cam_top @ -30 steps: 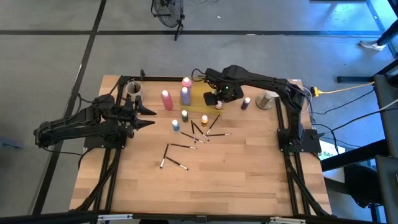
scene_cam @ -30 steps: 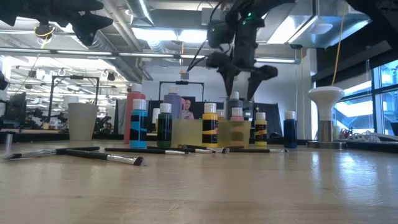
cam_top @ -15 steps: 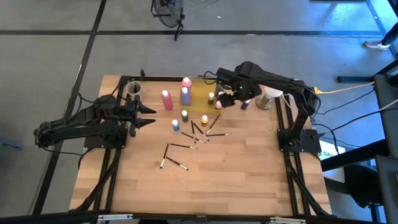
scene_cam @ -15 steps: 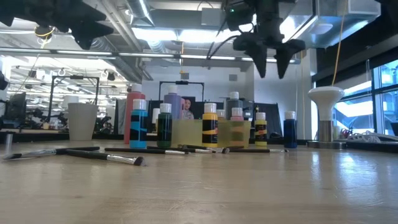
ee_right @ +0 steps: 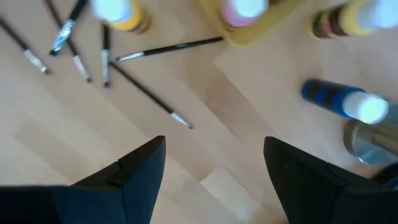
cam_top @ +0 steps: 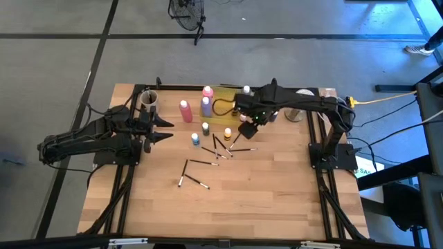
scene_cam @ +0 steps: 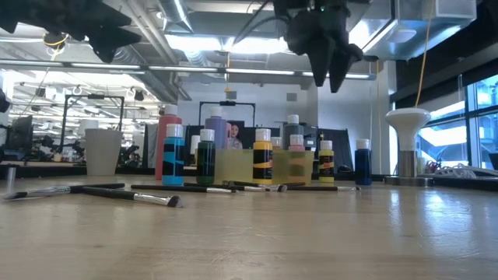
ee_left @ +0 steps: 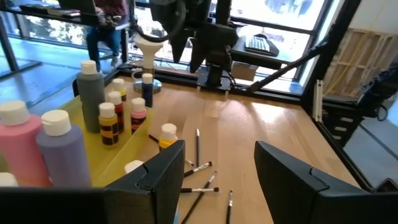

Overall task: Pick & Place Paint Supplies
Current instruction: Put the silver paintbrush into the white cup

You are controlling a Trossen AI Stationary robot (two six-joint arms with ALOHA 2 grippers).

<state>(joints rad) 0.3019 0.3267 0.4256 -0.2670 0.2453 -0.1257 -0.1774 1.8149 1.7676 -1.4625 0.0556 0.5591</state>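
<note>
My right gripper (cam_top: 243, 130) hangs open and empty, high above the table (scene_cam: 325, 78), over the near edge of the yellow tray (cam_top: 225, 111) and the scattered brushes (cam_top: 223, 147). Its wrist view looks down on brushes (ee_right: 149, 93), a yellow small bottle (ee_right: 121, 14) and a blue one (ee_right: 345, 102), all standing or lying on the wood. Tall pink (cam_top: 185, 111) and purple (cam_top: 205, 105) bottles stand upright in the tray's left end, with another pink one left of it. A grey bottle (ee_left: 91, 93) and small bottles (ee_left: 109, 121) stand in the tray. My left gripper (cam_top: 166, 128) waits open at the left, level, facing them (ee_left: 219, 149).
A pale cup (cam_top: 147, 100) stands at the far left and an upturned pale cup (cam_top: 297, 111) at the far right. More brushes (cam_top: 190, 173) lie mid-table. Three small bottles (cam_top: 205, 128) (cam_top: 195, 139) stand near the brushes. The near half of the table is bare wood.
My right gripper rose from low over the tray's bottles. It swung toward the table's right edge, then came back left and toward the near edge, turning about as it went. It stayed open and carried nothing. No bottle or brush moved.
</note>
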